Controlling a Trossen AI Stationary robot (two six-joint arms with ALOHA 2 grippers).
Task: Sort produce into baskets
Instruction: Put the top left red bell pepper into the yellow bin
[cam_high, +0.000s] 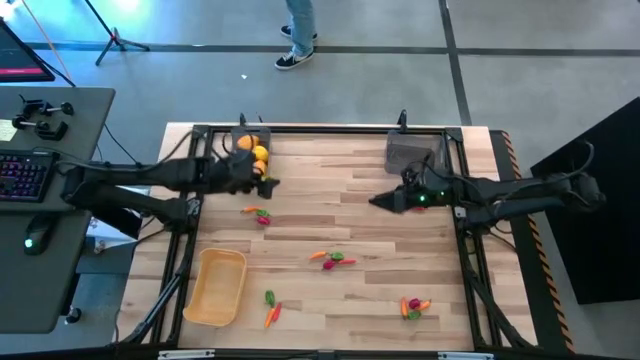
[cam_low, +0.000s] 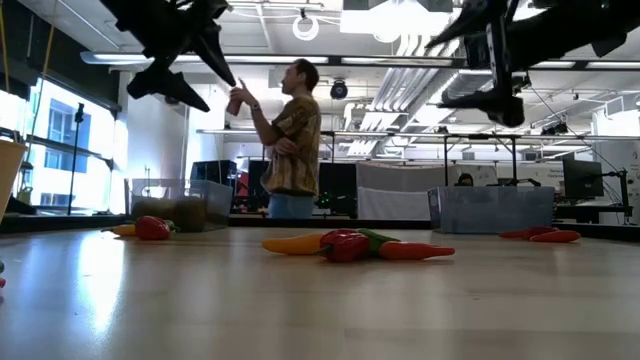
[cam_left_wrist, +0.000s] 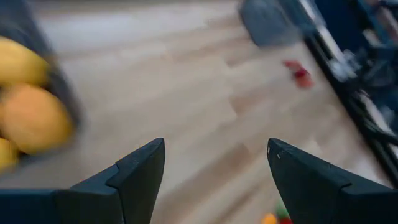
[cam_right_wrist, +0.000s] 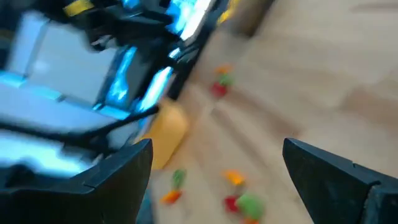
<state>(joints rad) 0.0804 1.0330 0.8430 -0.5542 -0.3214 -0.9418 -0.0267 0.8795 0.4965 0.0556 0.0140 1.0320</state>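
Reaching in at a downward slant from the side, the left gripper (cam_high: 268, 183) hangs open and empty just beside the dark bin (cam_high: 251, 147) of yellow fruits (cam_high: 259, 154). The right gripper (cam_high: 380, 201), also open, hovers near the other grey bin (cam_high: 408, 152), well apart from that landmark; loose produce (cam_high: 333, 259) lies scattered across the surface (cam_high: 330, 200).

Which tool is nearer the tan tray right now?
Left. The left tool is beside the fruit-filled bin, up-table from the tan tray. The right tool is farther off, across the table near the other bin.
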